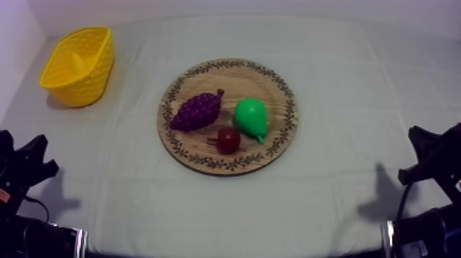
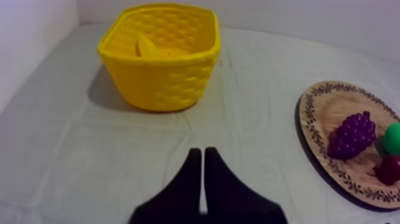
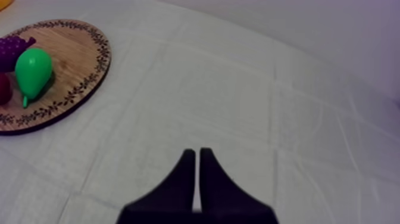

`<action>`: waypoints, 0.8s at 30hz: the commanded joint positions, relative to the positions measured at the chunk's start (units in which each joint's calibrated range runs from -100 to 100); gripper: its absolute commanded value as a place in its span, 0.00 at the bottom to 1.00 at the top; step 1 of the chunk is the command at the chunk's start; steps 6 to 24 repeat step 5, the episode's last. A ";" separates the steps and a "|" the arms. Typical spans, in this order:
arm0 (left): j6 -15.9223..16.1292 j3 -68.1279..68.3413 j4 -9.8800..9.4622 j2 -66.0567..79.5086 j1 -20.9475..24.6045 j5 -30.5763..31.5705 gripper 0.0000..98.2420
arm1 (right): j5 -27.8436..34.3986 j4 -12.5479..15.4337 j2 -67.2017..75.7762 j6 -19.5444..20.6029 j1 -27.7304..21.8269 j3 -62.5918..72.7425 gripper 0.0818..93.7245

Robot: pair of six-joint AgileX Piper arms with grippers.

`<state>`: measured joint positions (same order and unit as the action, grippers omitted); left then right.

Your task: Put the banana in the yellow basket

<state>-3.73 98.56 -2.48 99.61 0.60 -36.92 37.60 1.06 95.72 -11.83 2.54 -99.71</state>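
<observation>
Nearest, low at either side of the table (image 1: 343, 103), the left arm (image 1: 24, 171) and right arm (image 1: 432, 154) sit at rest. In each wrist view the jaws lie pressed together as a narrow wedge with nothing between them, so both are closed and empty. Farther in, at the middle of the cloth, the wooden board (image 1: 237, 82) carries the bunch of grapes (image 1: 197, 110), the pear (image 1: 250, 118) on its side and the small red fruit (image 1: 228, 140), all close together with no banana among them. Farthest off, toward the far left corner, stands the yellow basket (image 1: 89, 79). In the left wrist view the banana (image 2: 153, 51) lies inside it, one end rising along the wall toward the rim. From this I judge the task done, so the risk lies in disturbing what is settled. The basket looks light and stands free on the cloth, and a careless sweep of the left arm could shove or tip it and spill the banana. An arm reaching to the board for a banana that is not there could knock the rounded pear or the small red fruit off the rim onto the table. A drag on the cloth might shift both the board and the basket.
</observation>
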 commanded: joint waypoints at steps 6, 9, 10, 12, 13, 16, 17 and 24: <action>-6.27 0.48 0.40 0.11 0.78 1.71 0.00 | 0.14 -0.01 0.03 -0.02 -0.01 0.05 0.01; -6.27 0.48 0.40 0.11 0.78 1.71 0.00 | 0.14 -0.01 0.03 -0.02 -0.01 0.05 0.01; -6.27 0.48 0.40 0.11 0.78 1.71 0.00 | 0.14 -0.01 0.03 -0.02 -0.01 0.05 0.01; -6.27 0.48 0.40 0.11 0.78 1.71 0.00 | 0.14 -0.01 0.03 -0.02 -0.01 0.05 0.01; -6.27 0.48 0.40 0.11 0.78 1.71 0.00 | 0.14 -0.01 0.03 -0.02 -0.01 0.05 0.01; -6.27 0.48 0.40 0.11 0.78 1.71 0.00 | 0.14 -0.01 0.03 -0.02 -0.01 0.05 0.01; -6.27 0.48 0.40 0.11 0.78 1.71 0.00 | 0.14 -0.01 0.03 -0.02 -0.01 0.05 0.01; -6.27 0.48 0.40 0.11 0.78 1.71 0.00 | 0.14 -0.01 0.03 -0.02 -0.01 0.05 0.01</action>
